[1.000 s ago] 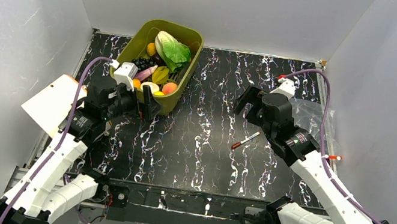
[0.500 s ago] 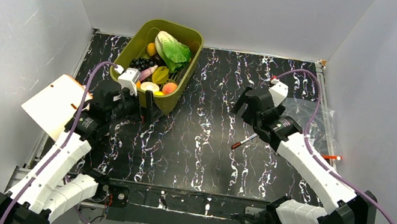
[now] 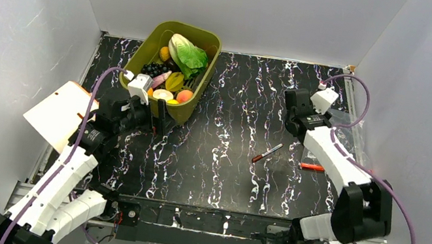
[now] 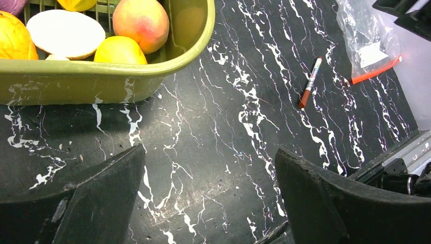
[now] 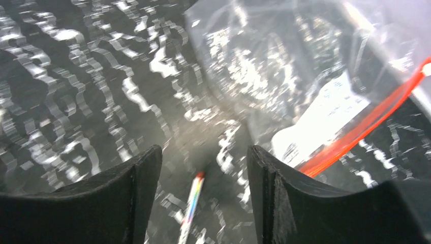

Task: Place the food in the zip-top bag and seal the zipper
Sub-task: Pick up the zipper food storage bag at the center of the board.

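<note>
The food lies in the olive-green bin point(image 3: 193, 102): a green-white cabbage point(image 3: 186, 54), dark purple balls point(image 3: 154, 68), and yellow and orange pieces. A peach-coloured fruit point(image 4: 141, 20) shows in the left wrist view. My left gripper point(image 3: 154, 113) is open and empty, just in front of the bin's near end; it also shows in its own wrist view point(image 4: 211, 198). The clear zip-top bag point(image 3: 346, 127) lies flat at the far right, with its red-orange zipper point(image 3: 312, 167) partly hidden by my right arm. My right gripper point(image 3: 295, 109) is open and empty, left of the bag. The right wrist view shows the right gripper point(image 5: 203, 168), bag point(image 5: 274, 66) and zipper point(image 5: 366, 127).
A small red-and-white pen-like stick point(image 3: 267, 152) lies mid-table between the bin and the bag; it also shows in the right wrist view point(image 5: 190, 208) and the left wrist view point(image 4: 310, 81). A tan card point(image 3: 56, 112) leans at the left wall. Grey walls close in three sides.
My right arm has swung right and back, bringing its gripper beside the bag, and now uncovers the zipper's left part. The left arm has barely moved.
</note>
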`<state>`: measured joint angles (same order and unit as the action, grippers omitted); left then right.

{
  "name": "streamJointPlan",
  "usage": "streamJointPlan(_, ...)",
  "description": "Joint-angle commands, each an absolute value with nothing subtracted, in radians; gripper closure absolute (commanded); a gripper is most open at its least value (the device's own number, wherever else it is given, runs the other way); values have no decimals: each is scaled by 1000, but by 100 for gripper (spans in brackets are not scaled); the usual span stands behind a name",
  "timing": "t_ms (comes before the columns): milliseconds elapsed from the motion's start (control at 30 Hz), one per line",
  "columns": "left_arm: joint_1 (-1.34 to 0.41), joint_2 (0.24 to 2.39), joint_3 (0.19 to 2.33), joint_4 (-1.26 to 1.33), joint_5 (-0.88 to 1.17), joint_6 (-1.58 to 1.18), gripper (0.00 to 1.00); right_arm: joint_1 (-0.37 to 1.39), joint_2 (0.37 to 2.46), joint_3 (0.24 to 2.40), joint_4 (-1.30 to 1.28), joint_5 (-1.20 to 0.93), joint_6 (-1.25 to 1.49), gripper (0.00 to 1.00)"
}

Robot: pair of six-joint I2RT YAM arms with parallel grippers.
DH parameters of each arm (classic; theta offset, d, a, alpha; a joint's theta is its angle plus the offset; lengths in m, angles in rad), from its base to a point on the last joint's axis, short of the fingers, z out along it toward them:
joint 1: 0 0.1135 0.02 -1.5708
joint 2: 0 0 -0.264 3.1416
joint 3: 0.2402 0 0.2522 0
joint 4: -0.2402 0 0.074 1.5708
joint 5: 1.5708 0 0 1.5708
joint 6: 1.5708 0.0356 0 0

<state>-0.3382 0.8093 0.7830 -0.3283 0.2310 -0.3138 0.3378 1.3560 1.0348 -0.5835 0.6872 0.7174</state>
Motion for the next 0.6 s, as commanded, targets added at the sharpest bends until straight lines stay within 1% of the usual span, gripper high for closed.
streamJointPlan(0, -344, 783, 781, -306, 265, -301, 2, 273, 1482, 1052, -442, 848, 540, 42)
streamJointPlan(67, -345, 780, 781, -305, 266, -302, 2, 268, 1570, 1067, -418, 909, 467, 44)
streamJointPlan(200, -344, 771, 781, -307, 258, -302, 2, 251, 1750, 1194, -528, 946, 488, 48)
streamJointPlan(367, -345, 759, 781, -306, 259, -302, 2, 247, 1892, 1263, -554, 1000, 464, 47)
streamJointPlan(567, -344, 754, 781, -307, 256, -302, 2, 229, 2007, 1301, -588, 1145, 438, 45)
